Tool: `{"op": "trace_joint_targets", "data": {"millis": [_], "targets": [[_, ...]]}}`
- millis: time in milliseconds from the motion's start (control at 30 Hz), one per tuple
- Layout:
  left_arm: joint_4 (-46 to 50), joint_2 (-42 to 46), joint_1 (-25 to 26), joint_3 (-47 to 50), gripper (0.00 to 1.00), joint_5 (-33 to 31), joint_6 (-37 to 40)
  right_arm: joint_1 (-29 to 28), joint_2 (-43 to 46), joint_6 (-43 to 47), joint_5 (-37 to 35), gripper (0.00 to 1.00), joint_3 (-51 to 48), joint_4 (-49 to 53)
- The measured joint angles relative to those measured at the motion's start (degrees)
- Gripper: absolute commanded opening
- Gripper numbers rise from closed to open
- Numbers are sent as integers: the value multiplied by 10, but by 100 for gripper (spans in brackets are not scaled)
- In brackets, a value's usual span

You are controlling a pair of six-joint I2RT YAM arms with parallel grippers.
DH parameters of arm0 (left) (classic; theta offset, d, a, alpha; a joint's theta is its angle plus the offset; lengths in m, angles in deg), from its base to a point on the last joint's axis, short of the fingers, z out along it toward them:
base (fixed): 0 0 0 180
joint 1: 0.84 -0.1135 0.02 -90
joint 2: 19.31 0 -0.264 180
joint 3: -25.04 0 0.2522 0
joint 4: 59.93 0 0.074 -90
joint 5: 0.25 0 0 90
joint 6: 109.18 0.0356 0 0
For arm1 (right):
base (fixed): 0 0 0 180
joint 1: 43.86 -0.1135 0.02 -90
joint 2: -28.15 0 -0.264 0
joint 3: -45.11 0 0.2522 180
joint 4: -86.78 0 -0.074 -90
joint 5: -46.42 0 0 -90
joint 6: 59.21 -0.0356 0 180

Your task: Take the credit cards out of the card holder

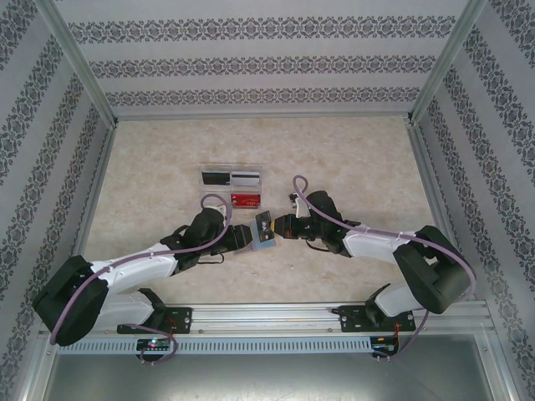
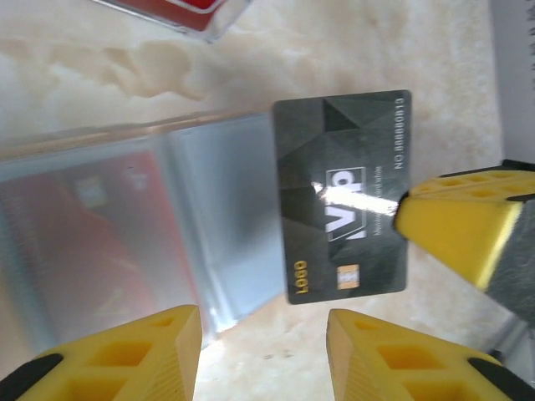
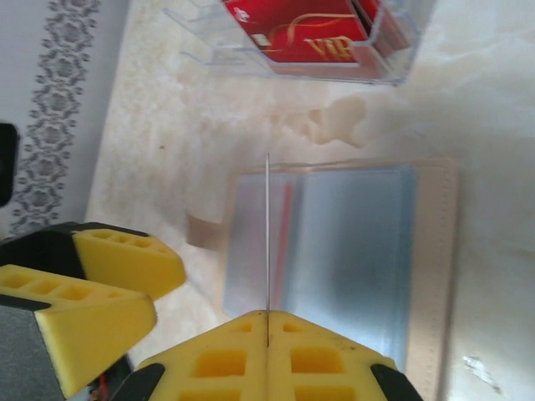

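While our right gripper [image 3: 267,322] clamps the card [image 2: 343,196] and our left gripper [image 2: 263,322] hangs open at the holder [image 3: 439,251], the card's length runs crosswise to the line from holder to the right gripper.

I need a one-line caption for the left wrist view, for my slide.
Right claw pinches a dark VIP card by its edge over the open card holder; left claw stands open.

"VIP" on dark card [image 2: 343,209], red card [image 3: 305,33]

The table [image 1: 359,159] lies open all round the middle, where the tray [image 1: 231,188] stands just beyond the holder [image 3: 359,251], flanked closely by the left gripper [image 2: 263,351] and the right gripper [image 3: 267,330] pinching a card [image 2: 343,242].
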Motion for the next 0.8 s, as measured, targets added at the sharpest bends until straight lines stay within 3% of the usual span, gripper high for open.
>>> {"op": "trace_joint_targets", "data": {"millis": [233, 800], "targets": [[-56, 2, -6, 15, 40, 28, -28, 0, 0, -49, 42, 0, -18, -88], [-67, 44, -21, 27, 34, 39, -34, 0, -96, -150, 114, 0, -24, -264]]}}
